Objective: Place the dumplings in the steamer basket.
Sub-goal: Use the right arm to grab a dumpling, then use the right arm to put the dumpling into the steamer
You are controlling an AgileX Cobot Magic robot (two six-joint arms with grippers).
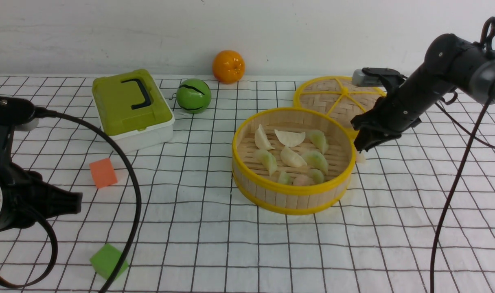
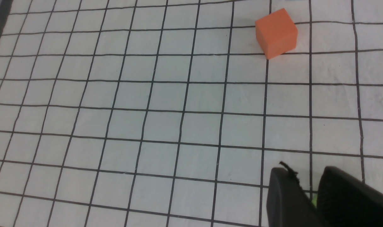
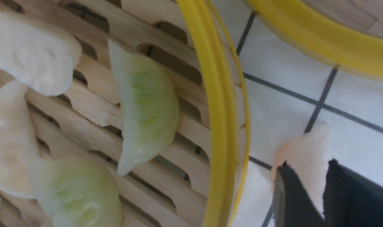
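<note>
Front: steamer basket [image 1: 293, 185], yellow rims and slat walls, holds nine crescent dumplings [image 1: 290, 156], whitish and pale green, one pinkish. A tenth, the stray dumpling [image 1: 360, 157], lies on the grid cloth [image 1: 215, 244] just outside the rim, under my right pincer [image 1: 360, 145]. Woven lid [image 1: 337, 95] behind.

Left wrist: my left pincer [image 2: 316, 189] slightly parted, empty; orange cube [image 2: 276, 33] apart.

Right wrist: fingers [image 3: 294, 195] straddle the whitish-pink stray dumpling [image 3: 305, 157]; clamped or not, can't tell.
</note>
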